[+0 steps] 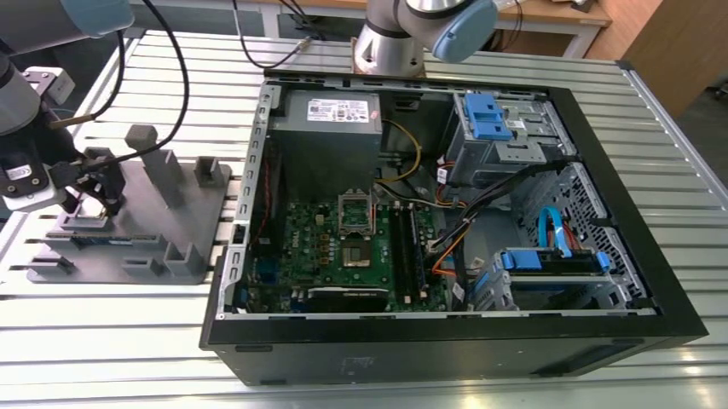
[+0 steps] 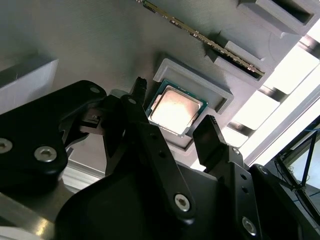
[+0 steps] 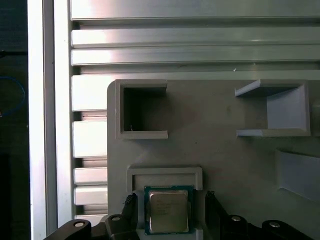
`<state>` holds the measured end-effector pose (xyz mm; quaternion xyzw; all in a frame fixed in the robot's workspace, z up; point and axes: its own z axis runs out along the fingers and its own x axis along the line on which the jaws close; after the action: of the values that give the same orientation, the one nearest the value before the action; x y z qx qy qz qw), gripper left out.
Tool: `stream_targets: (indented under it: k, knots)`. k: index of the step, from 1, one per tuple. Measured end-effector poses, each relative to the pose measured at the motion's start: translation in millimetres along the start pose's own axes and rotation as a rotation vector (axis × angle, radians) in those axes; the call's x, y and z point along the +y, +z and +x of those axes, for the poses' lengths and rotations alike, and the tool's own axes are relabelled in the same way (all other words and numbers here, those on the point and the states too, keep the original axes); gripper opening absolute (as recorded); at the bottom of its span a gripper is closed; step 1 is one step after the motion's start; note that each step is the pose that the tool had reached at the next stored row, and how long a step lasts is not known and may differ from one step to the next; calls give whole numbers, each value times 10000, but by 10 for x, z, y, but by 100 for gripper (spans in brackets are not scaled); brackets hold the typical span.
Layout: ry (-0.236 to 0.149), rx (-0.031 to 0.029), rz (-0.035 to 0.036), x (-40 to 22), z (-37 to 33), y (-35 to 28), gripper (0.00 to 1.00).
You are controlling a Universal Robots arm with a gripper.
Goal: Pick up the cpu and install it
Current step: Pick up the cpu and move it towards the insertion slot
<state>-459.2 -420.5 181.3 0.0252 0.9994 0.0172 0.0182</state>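
The two black fingers (image 2: 210,137) of the gripper (image 2: 175,109) are spread apart. One finger is on each side of the cpu (image 2: 176,112). In both wrist views there is a little gap between each finger and the chip. The fingers hold nothing.

The cpu lies flat with its shiny silver top facing up. It sits in a shallow pocket (image 3: 165,175) with a low gray wall round it. The pocket is part of a big gray holder (image 1: 153,226) that has more blocks and open boxes on it. In the second wrist view, a long thin green strip (image 2: 210,42) stands on its edge in slots of the holder, near the cpu.

In the exterior view, the holder lies on a metal table (image 1: 114,332) with long grooves. The arm (image 1: 17,106) reaches down over the holder at the exterior view's left.

An open computer case (image 1: 637,324) lies on the table just beside the holder, toward the exterior view's right. Inside it is a green motherboard (image 1: 330,256). The dark socket (image 1: 356,213) on the motherboard is well apart from the cpu.
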Motion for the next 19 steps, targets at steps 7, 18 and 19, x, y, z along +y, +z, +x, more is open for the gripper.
stream_targets:
  k: [7, 18, 19]
  knots:
    - [0, -1, 0, 0, 0, 1, 56]
    - [0, 0, -28, -1, 9, 2, 56]
    - [0, 1, -30, -1, 11, 1, 56]
